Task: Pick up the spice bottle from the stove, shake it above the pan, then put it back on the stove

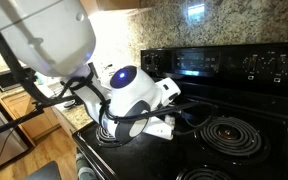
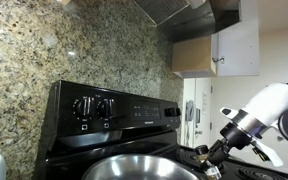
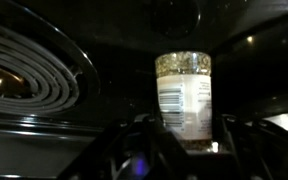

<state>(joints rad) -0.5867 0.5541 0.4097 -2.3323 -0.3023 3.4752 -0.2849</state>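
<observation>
Grasp stage, low side approach; the spice bottle (image 3: 184, 92) stands upright on the stove (image 3: 246, 45), on the bare glossy top just beside a coil burner (image 3: 29, 70), and in an exterior view this spot lies near the middle of the stovetop, forward of the control panel (image 1: 219, 62). You hold the gripper (image 3: 187, 135) level with the jar's lower half, probably so that the label band takes the grip and the cap end is left free for shaking; the jaws are clamped on the spice bottle from both sides, closed as far as its glass allows. The bottle appears to rest on the stove, not yet lifted. The pan (image 2: 134, 168) sits close beside the gripper (image 2: 207, 158), toward a side edge; judge the carry as a lift followed by a sideways traverse. The arm hides the bottle in the first exterior view and partly in the second.
</observation>
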